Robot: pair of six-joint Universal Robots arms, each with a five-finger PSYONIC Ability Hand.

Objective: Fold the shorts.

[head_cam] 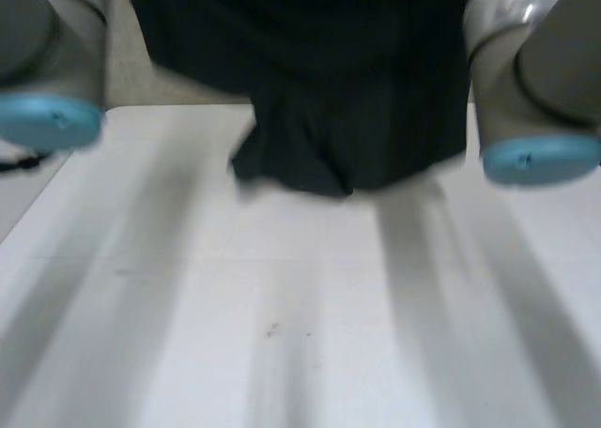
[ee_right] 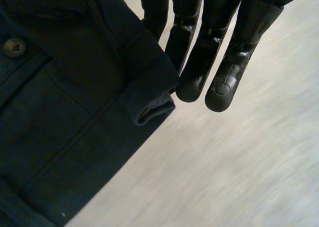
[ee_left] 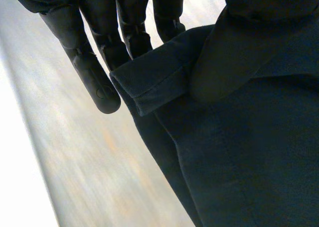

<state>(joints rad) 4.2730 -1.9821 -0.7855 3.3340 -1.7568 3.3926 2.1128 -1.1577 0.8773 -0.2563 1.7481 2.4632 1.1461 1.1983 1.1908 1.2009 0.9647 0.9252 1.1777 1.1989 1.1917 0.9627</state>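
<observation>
The dark navy cloth shorts hang between the two arms, and their low end hangs clear of the white desk. The left hand pinches one folded corner against its straight fingers. The right hand pinches the other corner the same way.

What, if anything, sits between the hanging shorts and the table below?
Nothing visible. The shorts hang from the left hand and the right hand, and no object lies on the table beneath them.
</observation>
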